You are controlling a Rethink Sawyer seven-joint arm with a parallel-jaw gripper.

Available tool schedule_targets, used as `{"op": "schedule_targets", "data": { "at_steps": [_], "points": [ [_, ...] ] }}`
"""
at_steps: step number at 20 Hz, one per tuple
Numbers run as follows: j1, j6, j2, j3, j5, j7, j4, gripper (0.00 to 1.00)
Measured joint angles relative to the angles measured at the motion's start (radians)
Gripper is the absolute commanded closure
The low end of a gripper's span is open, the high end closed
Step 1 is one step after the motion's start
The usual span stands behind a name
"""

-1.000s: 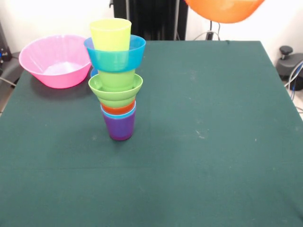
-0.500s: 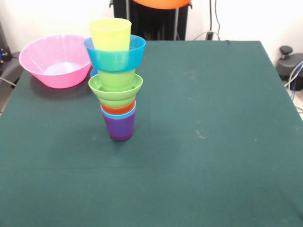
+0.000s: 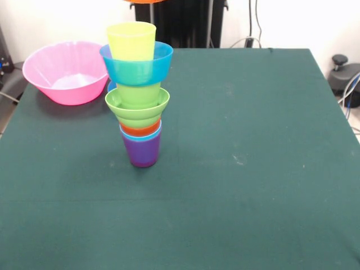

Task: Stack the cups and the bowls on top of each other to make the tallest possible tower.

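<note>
Looking for the hand yields nothing: it lies above the top edge of the front view, so its state cannot be told. Only a thin orange sliver (image 3: 147,1) shows at that edge, above and slightly right of the tower (image 3: 138,95); it is probably the orange bowl, carried, but this cannot be confirmed.

The tower stands left of centre on the green worktop (image 3: 253,169). From the base up: purple cup (image 3: 142,152), a light blue rim, an orange rim, green ridged bowl (image 3: 137,107) with a green cup seated in it, blue bowl (image 3: 136,66), yellow-green cup (image 3: 131,40) on top. The pink bowl (image 3: 66,72) sits well apart at the far left, with a blue edge just visible behind the tower.

Risks, as a judgement:
- The stack is tall on a narrow base; an off-centre placement would likely tip it.
- A wide bowl set on the narrow top cup may rock or slide off.
- Downward pressure during release could jam or shift the nested pieces.
</note>
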Motion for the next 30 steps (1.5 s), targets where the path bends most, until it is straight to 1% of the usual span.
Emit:
{"op": "schedule_targets", "data": {
  "at_steps": [6,11,17,30],
  "points": [
    [-0.043,-0.005,-0.014,0.04,0.0,-0.031,0.031,1.0],
    [-0.08,-0.047,-0.022,0.085,0.0,-0.042,0.064,1.0],
    [-0.094,-0.094,-0.021,0.121,0.0,-0.042,0.091,1.0],
    [-0.109,-0.097,-0.021,0.176,-0.005,-0.042,0.124,1.0]
  ]
}}
